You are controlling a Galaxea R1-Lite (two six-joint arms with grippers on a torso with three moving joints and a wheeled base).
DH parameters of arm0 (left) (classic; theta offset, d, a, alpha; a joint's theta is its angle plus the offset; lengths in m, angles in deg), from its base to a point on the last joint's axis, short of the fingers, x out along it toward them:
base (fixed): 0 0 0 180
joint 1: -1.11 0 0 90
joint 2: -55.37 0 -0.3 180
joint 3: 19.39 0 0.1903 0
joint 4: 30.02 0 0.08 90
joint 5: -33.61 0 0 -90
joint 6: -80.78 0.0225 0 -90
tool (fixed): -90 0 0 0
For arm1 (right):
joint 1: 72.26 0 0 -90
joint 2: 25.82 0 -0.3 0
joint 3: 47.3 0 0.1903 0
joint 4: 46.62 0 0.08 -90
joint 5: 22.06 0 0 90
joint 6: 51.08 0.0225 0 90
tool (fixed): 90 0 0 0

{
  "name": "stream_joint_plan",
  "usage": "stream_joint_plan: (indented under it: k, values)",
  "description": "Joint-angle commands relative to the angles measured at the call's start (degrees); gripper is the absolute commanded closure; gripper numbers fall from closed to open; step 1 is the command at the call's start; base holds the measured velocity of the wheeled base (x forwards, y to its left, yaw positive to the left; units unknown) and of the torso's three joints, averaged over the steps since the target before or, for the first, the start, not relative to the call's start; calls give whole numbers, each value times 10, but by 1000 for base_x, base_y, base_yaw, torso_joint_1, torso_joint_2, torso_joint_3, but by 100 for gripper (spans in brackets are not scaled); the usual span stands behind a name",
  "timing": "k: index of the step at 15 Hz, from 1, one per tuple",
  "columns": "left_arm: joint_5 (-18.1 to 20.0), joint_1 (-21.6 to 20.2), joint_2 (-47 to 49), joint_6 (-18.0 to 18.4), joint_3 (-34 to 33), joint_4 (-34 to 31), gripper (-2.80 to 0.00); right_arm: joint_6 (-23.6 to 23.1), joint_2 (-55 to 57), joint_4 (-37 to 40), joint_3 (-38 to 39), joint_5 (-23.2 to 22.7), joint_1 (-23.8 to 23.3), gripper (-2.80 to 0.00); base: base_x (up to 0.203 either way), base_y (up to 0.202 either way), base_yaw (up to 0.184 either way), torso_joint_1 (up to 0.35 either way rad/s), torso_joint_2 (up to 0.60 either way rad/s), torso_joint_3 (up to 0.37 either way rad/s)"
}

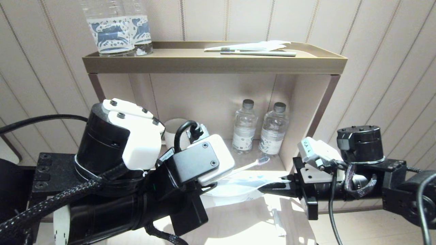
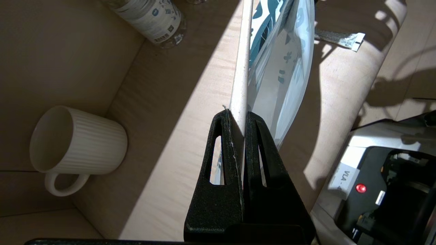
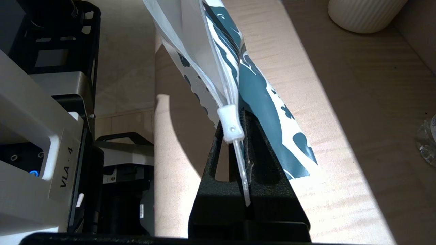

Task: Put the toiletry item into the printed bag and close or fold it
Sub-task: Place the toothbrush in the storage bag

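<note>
My left gripper (image 2: 237, 114) is shut on the handle of the slim white toothbrush (image 2: 240, 64). In the head view the brush slants up and away, its bristle head (image 1: 262, 160) near the water bottles, while the left fingers are hidden behind their wrist. The printed bag (image 2: 286, 68), translucent with teal shapes, hangs right beside the handle, its mouth bulging open. My right gripper (image 3: 235, 119) is shut on the bag's zip edge, just behind the white slider (image 3: 231, 127). In the head view the bag (image 1: 238, 190) stretches between both arms, held above the counter by the right gripper (image 1: 280, 185).
A ribbed white mug (image 2: 78, 143) stands in the shelf corner and two water bottles (image 1: 260, 127) at the back. A short white sliver (image 1: 279, 223) lies on the counter. On the top shelf (image 1: 214, 64) lie a grey-green-handled toothbrush (image 1: 262, 53), a white wrapper (image 1: 259, 45) and two bottles.
</note>
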Motion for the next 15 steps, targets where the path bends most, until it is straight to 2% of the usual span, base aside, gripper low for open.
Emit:
stream_joint_plan:
  k: [1,15]
  values:
    - [0,0,-4,1,-1,1,0,-2,1,-2,-1,-3,0,0,0,0,0,0,0,0]
    - [2,10,-2,-2,-7,2,0,-2,2,-1,-4,4,3,0,0,0,0,0,0,0]
